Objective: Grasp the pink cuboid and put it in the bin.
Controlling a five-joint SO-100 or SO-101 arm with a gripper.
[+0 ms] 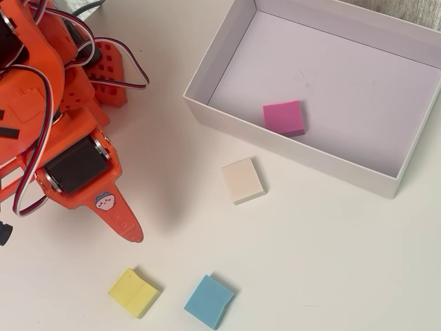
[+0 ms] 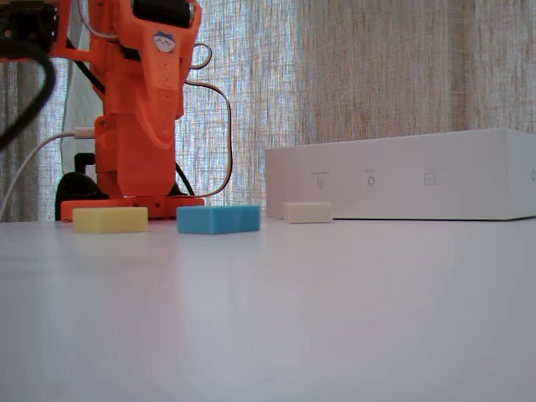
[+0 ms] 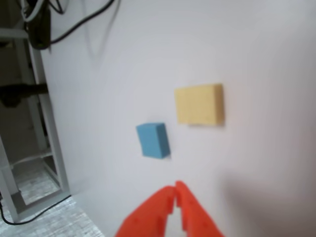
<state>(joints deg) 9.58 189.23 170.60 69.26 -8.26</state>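
The pink cuboid point(image 1: 283, 117) lies flat inside the bin point(image 1: 289, 149), close to its near wall in the overhead view. In the fixed view only the bin's white outer wall point(image 2: 402, 184) shows and the cuboid is hidden behind it. My orange gripper point(image 1: 133, 233) hovers well to the left of the bin, above bare table. The wrist view shows its two fingertips point(image 3: 176, 190) pressed together with nothing between them.
A cream block point(image 1: 242, 181) sits just outside the bin's near wall. A yellow block point(image 1: 134, 292) and a blue block point(image 1: 209, 301) lie near the table's front edge, below the gripper. The arm's base point(image 2: 138, 126) stands at the left.
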